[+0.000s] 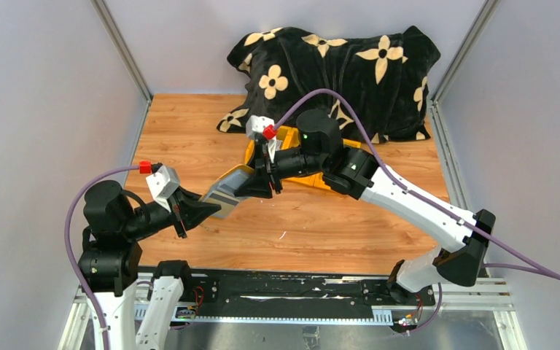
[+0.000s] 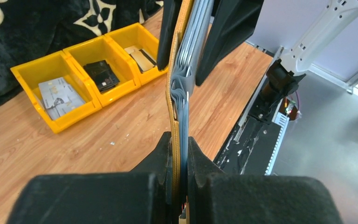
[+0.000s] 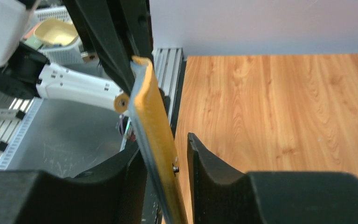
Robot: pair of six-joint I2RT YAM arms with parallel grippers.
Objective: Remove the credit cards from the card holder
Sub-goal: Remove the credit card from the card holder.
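Note:
The mustard-yellow card holder point(image 1: 226, 191) hangs in the air between both arms, above the wooden table. My left gripper point(image 1: 215, 208) is shut on its near end; in the left wrist view the fingers point(image 2: 180, 137) press the yellow leaf point(image 2: 173, 107) against the grey sleeves. My right gripper point(image 1: 251, 186) straddles the far end. In the right wrist view the holder point(image 3: 154, 112) leans on the left finger, with a gap to the right finger point(image 3: 200, 158), so this gripper point(image 3: 165, 144) is open. Pale grey credit cards point(image 2: 60, 95) lie in the yellow bin's end compartment.
The yellow three-compartment bin point(image 2: 74, 117) stands on the table behind the arms point(image 1: 286, 133), with a black pouch point(image 2: 101, 74) in its middle compartment. A black flower-patterned cushion point(image 1: 335, 73) fills the back. Grey walls close in both sides.

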